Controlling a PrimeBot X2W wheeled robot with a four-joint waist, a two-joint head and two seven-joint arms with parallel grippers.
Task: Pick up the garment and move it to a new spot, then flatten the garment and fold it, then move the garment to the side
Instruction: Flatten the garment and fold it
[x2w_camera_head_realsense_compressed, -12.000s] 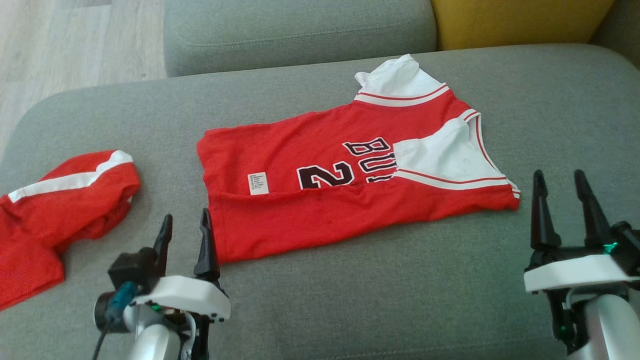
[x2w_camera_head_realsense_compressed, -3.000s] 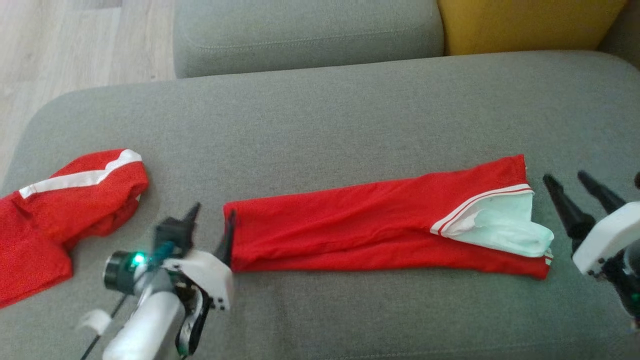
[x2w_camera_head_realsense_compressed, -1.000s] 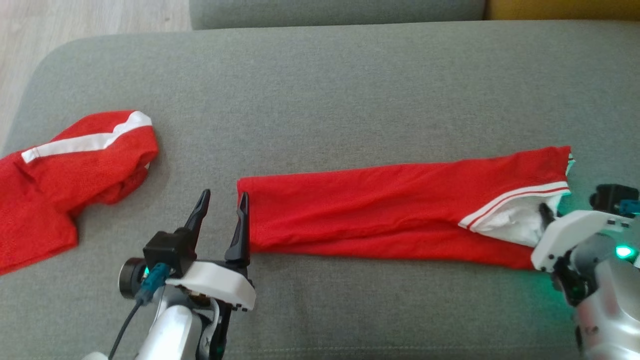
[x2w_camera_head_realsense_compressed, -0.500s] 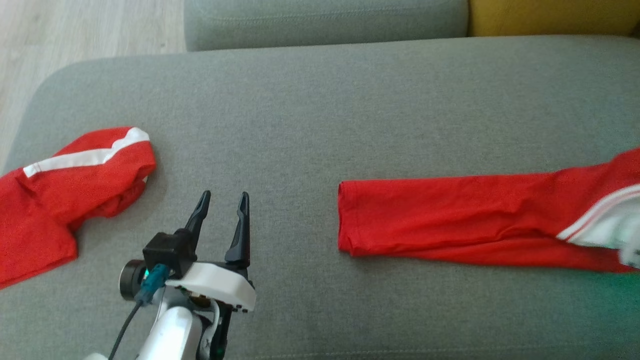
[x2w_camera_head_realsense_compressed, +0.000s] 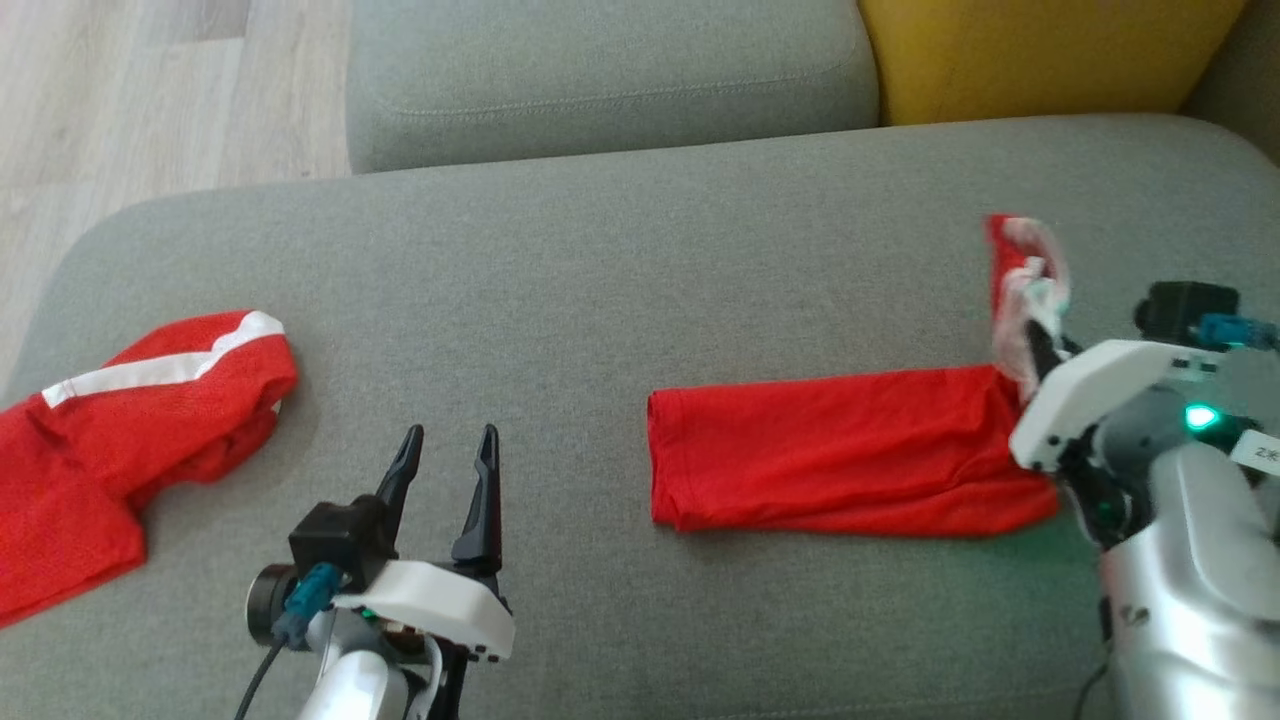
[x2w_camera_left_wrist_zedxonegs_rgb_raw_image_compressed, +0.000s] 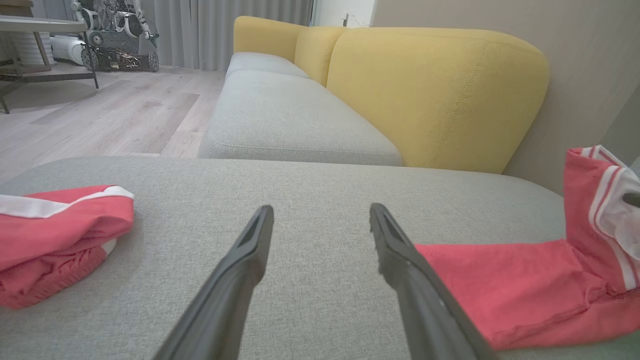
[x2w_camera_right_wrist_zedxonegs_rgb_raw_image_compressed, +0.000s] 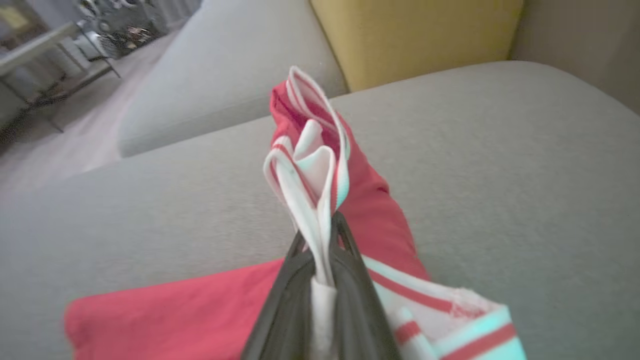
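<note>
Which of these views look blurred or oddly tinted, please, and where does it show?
Head view: the lifted end of the folded red jersey with white trim is smeared, and a green glow tints the grey fabric sofa seat. Right wrist view: soft throughout, the trim tinged cyan above the shut right gripper. Left wrist view: sharp, reds washed to pink.

Small white tag (x2w_camera_head_realsense_compressed: 1258, 455) on right forearm (x2w_camera_head_realsense_compressed: 1190, 570): print blurred, possibly starts "Z"; nothing else legible.

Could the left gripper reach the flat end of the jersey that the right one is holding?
Probably yes: the left gripper is open and empty, with bare cushion between it and the jersey's flat end. The right gripper pinches the other end.
</note>
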